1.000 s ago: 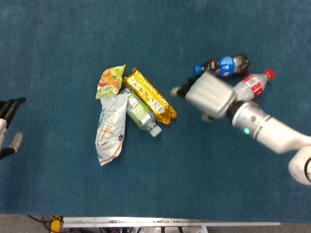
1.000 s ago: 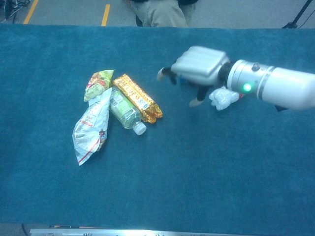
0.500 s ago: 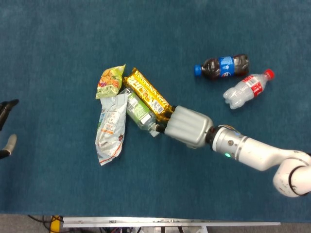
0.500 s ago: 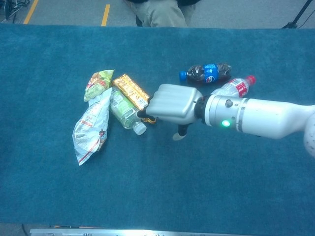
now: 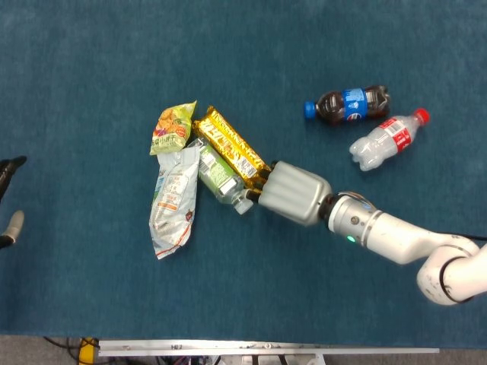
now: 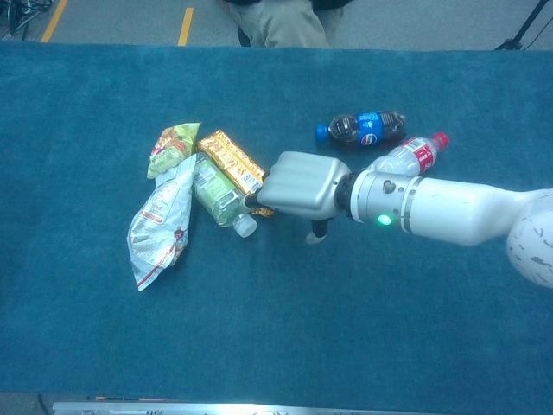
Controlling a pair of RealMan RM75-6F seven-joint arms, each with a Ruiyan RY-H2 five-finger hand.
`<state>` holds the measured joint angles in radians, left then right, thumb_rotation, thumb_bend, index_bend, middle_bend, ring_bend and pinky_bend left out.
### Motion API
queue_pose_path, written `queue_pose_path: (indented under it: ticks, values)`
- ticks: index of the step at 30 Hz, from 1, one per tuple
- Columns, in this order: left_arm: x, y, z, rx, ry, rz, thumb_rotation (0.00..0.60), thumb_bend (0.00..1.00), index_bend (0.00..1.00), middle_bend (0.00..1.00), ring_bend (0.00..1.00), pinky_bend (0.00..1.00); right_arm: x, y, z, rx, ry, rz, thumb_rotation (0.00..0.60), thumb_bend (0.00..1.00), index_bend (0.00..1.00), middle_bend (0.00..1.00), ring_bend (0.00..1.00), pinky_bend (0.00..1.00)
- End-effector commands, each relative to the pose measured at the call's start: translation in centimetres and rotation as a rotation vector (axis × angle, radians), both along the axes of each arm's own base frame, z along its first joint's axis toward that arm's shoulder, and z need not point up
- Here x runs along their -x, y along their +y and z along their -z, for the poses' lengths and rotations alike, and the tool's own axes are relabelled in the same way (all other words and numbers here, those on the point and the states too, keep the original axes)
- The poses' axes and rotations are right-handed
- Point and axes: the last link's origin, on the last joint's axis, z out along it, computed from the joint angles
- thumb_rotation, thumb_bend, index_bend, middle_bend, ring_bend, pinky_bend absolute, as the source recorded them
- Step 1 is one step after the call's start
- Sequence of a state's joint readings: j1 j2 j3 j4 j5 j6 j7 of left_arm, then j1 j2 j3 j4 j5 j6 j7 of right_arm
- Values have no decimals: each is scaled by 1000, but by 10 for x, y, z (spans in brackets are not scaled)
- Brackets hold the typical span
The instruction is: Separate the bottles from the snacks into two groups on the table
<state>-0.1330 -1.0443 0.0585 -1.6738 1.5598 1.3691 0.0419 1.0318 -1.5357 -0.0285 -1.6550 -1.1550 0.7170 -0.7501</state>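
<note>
A green-labelled bottle [image 5: 219, 176] [image 6: 216, 195] lies among the snacks: a gold bar [image 5: 232, 150] [image 6: 232, 162], a green chip bag [image 5: 173, 127] [image 6: 173, 147] and a white pouch [image 5: 175, 199] [image 6: 162, 223]. My right hand [image 5: 293, 192] [image 6: 301, 184] is at the gold bar's near end, beside the bottle's white cap [image 5: 243, 204]. Its fingertips touch there, its thumb sticks out apart, and it grips nothing. A cola bottle with a blue label [image 5: 350, 104] [image 6: 363, 127] and a clear red-capped bottle [image 5: 384, 139] [image 6: 415, 154] lie together at the right. My left hand [image 5: 7, 205] shows at the left edge, fingers apart.
Blue cloth covers the table [image 5: 243, 46]. The table's front edge with a metal rail [image 5: 266, 350] runs along the bottom of the head view. A seated person's legs [image 6: 289, 22] show beyond the far edge.
My right hand swept from beside the two bottles at the right down and left to the snack pile, then edged slightly closer to the gold bar's end. The left hand barely moved.
</note>
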Motion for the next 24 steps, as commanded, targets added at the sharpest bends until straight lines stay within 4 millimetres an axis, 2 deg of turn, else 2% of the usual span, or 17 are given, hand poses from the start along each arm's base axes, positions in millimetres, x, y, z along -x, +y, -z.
queue_pose_path:
  ticks: [1, 17, 24]
  values:
    - [0, 0, 0, 0, 0, 0, 600, 406, 100, 196, 192, 146, 2, -2, 1, 13, 10, 3, 600, 109, 199, 379, 300, 436]
    - [3, 0, 0, -1, -2, -7, 600, 405, 100, 196, 192, 146, 4, -15, 7, 75, 48, 29, 600, 109, 189, 367, 300, 435]
    - [2, 1, 2, 1, -5, -2, 600, 405, 100, 196, 191, 145, 4, -35, 7, 148, 44, 88, 600, 109, 187, 366, 300, 436]
